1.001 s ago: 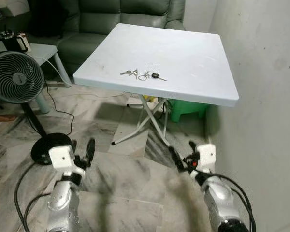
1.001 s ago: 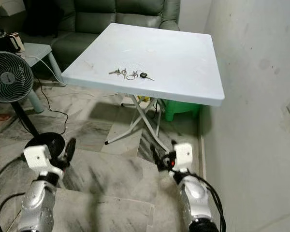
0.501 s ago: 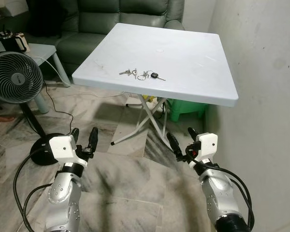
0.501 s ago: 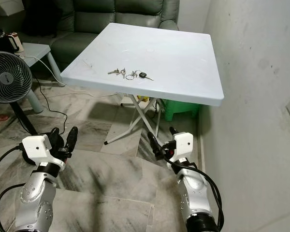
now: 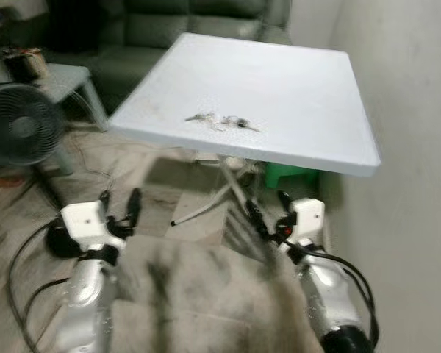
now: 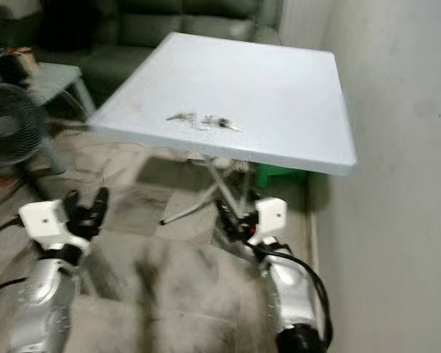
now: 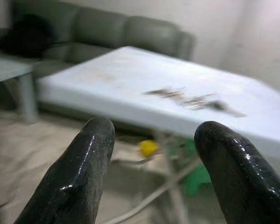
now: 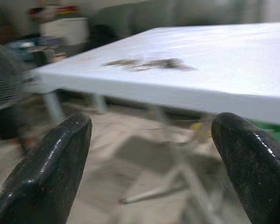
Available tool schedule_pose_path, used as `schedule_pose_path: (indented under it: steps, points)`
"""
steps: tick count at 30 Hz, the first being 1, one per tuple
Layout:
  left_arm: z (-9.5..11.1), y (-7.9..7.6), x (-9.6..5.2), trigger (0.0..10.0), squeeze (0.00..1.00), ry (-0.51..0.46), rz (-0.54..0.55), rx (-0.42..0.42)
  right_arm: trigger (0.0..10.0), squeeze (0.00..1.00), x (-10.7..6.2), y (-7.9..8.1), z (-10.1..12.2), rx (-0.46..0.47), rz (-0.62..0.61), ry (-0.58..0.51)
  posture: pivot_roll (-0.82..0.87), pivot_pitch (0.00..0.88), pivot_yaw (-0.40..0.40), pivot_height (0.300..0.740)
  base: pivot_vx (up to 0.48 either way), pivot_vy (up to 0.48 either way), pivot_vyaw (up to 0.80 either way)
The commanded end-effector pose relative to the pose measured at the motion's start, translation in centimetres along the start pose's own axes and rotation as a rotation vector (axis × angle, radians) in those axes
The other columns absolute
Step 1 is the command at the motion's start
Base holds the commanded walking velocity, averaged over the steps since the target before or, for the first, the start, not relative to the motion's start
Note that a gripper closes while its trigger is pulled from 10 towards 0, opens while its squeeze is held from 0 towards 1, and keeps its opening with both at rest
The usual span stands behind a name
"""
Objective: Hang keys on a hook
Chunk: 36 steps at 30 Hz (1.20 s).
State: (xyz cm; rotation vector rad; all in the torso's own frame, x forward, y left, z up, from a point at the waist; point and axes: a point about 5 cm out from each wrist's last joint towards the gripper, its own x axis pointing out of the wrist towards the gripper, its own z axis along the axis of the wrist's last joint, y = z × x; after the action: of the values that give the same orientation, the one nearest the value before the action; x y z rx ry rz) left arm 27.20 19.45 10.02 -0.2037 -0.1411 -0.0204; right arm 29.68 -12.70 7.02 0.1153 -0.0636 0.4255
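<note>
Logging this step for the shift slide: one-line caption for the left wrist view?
Open left gripper faces the keys lying on the white table.

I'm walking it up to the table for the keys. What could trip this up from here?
1. The head views are motion-blurred, so the keys read as a smear; aiming now may miss.
2. The keys lie near the front edge of the table; a sloppy sweep might push them off.
3. Both pincers, left pincer and right pincer, hang open just above tabletop height and could catch the table's rim or the folding legs when lowered.
</note>
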Motion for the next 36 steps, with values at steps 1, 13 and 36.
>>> schedule_pose_path:
  steps: [1,13,36]
  points:
    - [0.2,-0.9,0.3,10.0,0.00,-0.001,-0.024,-0.006,10.0,0.00,-0.5,-1.1,0.3,-0.009,-0.033,0.000,-0.05,0.000,-0.010,0.740,0.480,0.000,0.00]
    - [0.1,-1.2,0.2,10.0,0.00,0.018,-0.021,0.009,10.0,0.00,-0.6,-0.9,0.2,-0.012,-0.034,0.009,-0.05,0.000,-0.007,0.740,0.480,0.000,0.00]
    - [-0.4,-3.8,1.6,10.0,0.00,0.051,-0.060,0.023,10.0,0.00,-0.6,-0.9,0.5,-0.024,-0.020,0.014,-0.05,0.000,-0.017,0.740,0.042,0.044,0.00]
